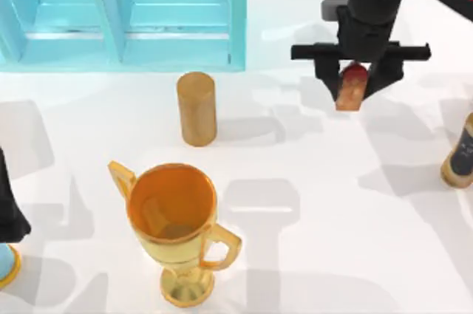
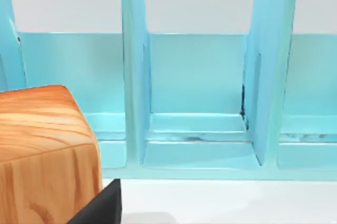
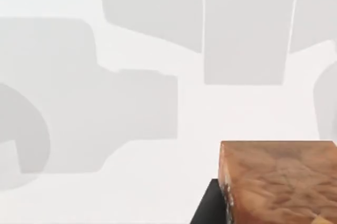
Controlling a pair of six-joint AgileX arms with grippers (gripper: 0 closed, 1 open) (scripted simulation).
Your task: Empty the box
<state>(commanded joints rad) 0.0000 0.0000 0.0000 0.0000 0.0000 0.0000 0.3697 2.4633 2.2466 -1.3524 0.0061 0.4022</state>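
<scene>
Nearest, toward the top view's lower edge: golden trophy cup (image 1: 176, 219), glossy, two-handled, upright on the white tabletop (image 1: 310, 255), base fully in view. At lower left edge: left arm, dark, mostly cut off; left gripper's own view shows a wood-grained block (image 2: 45, 153) close against a black finger, clamped or not cannot be told. Mid-table: tan wooden cylinder (image 1: 196, 108), upright, smooth. At right edge: dark bottle-like item (image 1: 460, 153), half cut off. Farther right: right gripper (image 1: 355, 85), clamped on a brownish block with red top (image 1: 352, 85). Farthest, upper left: box (image 1: 126, 26), cyan, thick-walled, divided compartments, top cropped.
</scene>
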